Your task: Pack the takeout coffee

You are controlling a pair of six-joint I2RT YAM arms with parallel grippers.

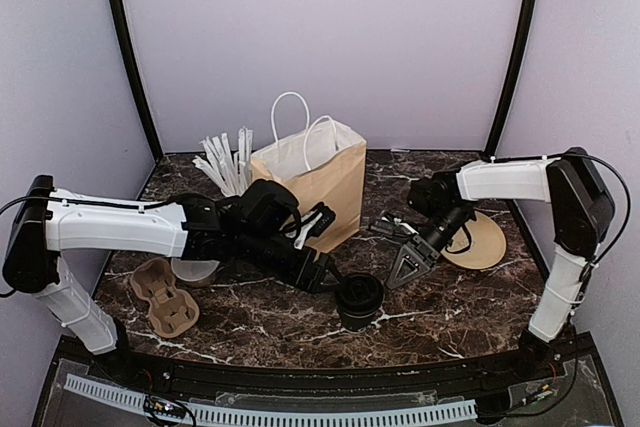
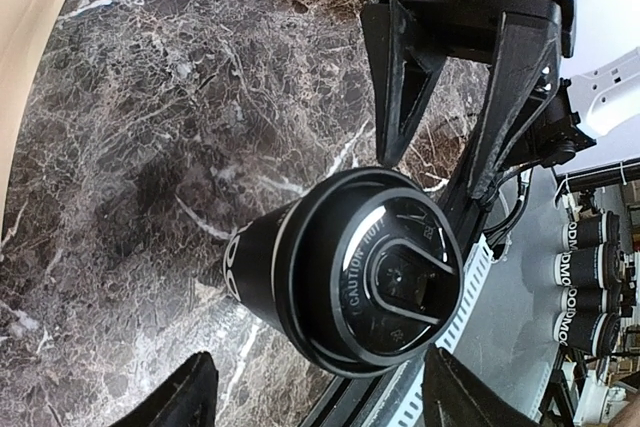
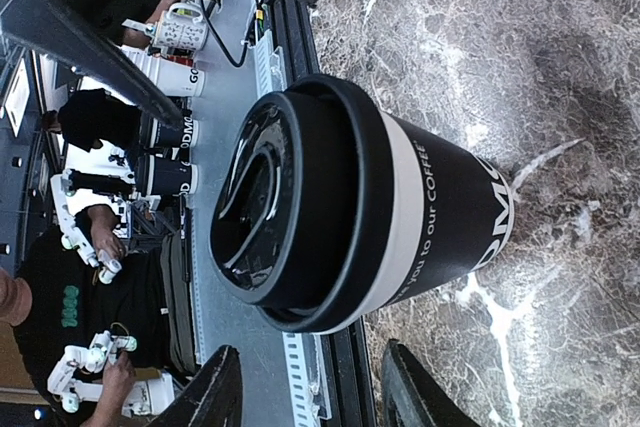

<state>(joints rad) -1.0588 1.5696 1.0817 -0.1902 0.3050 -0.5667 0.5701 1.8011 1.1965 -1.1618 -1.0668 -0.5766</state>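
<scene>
The takeout coffee (image 1: pixel 359 299) is a black paper cup with its black lid on, standing upright on the marble table near the front edge. It is in the middle of the left wrist view (image 2: pixel 350 272) and the right wrist view (image 3: pixel 350 207). My left gripper (image 1: pixel 335 279) is open just left of the cup, with the fingertips (image 2: pixel 185 397) wide apart and short of it. My right gripper (image 1: pixel 402 269) is open just right of the cup, and its fingertips (image 3: pixel 215 387) are also clear of it. The brown paper bag (image 1: pixel 322 183) stands open behind the cup.
A white cup of white sticks (image 1: pixel 228 161) stands left of the bag. A white bowl (image 1: pixel 195 269) and a cardboard cup carrier (image 1: pixel 165 297) lie at the front left. A tan round disc (image 1: pixel 482 241) lies at the right. The table's front edge is just beyond the cup.
</scene>
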